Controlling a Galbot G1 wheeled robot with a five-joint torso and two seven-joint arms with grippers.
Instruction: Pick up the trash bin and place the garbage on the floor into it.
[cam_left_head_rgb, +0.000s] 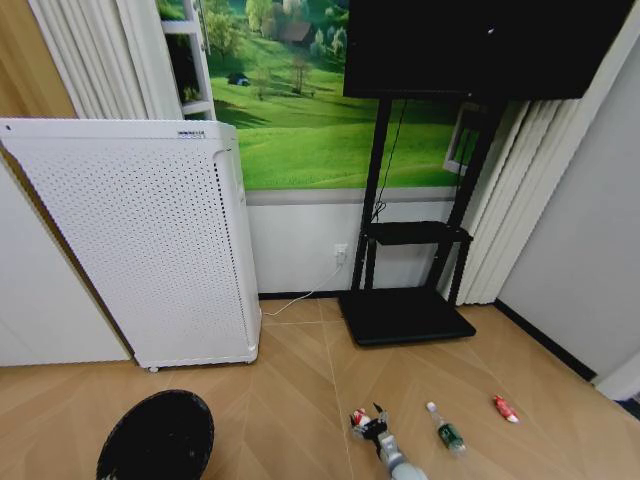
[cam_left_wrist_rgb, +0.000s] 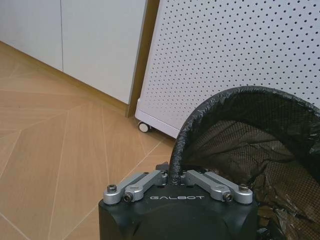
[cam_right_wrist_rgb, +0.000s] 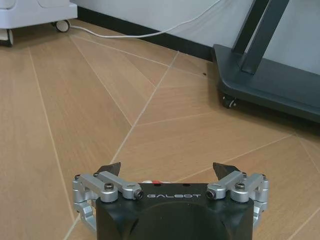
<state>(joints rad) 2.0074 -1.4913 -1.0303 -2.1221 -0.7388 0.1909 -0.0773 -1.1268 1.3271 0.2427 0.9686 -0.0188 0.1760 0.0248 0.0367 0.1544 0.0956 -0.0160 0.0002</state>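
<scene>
Round mesh bin (cam_left_wrist_rgb: 250, 145) is gripped at its rim by the closed left hand (cam_left_wrist_rgb: 175, 176).
Right hand (cam_right_wrist_rgb: 167, 170) is spread wide, empty, over white-red litter (cam_left_head_rgb: 358, 418); green (cam_left_head_rgb: 447, 432) and red (cam_left_head_rgb: 505, 408) pieces lie further along the chevron-planked floor (cam_left_head_rgb: 300, 370).

1. Bare floor (cam_left_head_rgb: 300, 370) spreads across the frame's lower centre, open for passage.
2. White perforated appliance (cam_left_head_rgb: 150, 240) blocks the left.
3. Black TV stand (cam_left_head_rgb: 405, 315) blocks centre-right.
</scene>
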